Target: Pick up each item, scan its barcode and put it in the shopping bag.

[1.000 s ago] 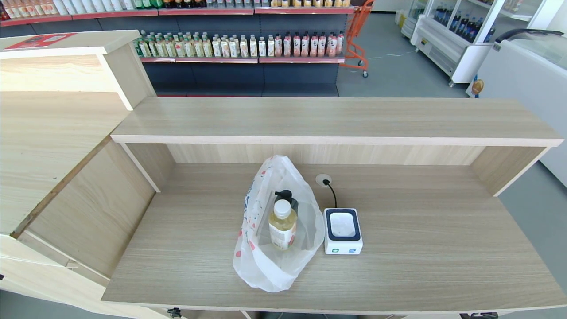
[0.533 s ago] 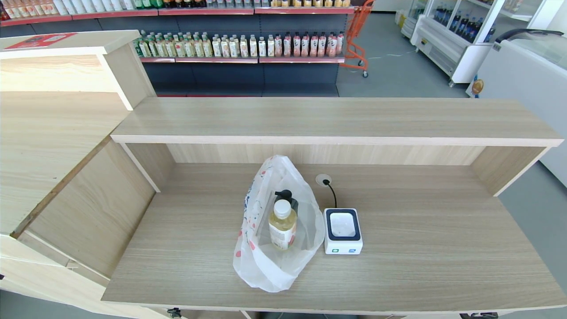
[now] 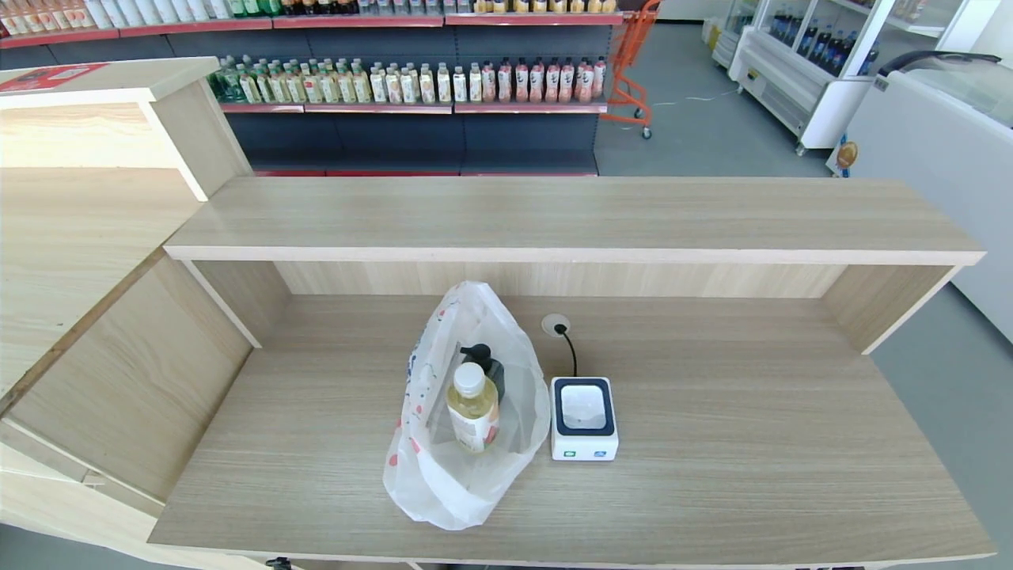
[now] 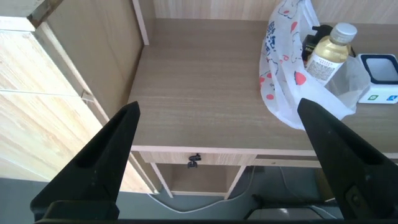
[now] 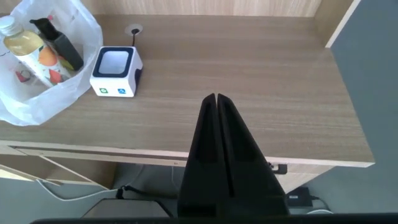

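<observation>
A white plastic shopping bag [image 3: 443,467] with red marks lies open on the wooden counter [image 3: 752,443]. Inside it stand a yellow drink bottle [image 3: 472,408] with a white cap and a black pump bottle [image 3: 484,366]. Right beside the bag sits the white barcode scanner [image 3: 584,417], its cable running to a hole at the back. My left gripper [image 4: 217,124] hangs open off the counter's front edge, left of the bag [image 4: 283,68]. My right gripper [image 5: 216,101] is shut and empty, above the counter's front edge, right of the scanner [image 5: 115,71].
A raised wooden ledge [image 3: 570,214] runs along the back of the counter, with side walls at both ends. Store shelves of bottles [image 3: 396,83] and freezers [image 3: 942,134] stand beyond. Bare counter surface stretches right of the scanner.
The head view has shifted, so bag and scanner sit a little further left and lower in the picture. Nothing on the counter has moved relative to the rest.
</observation>
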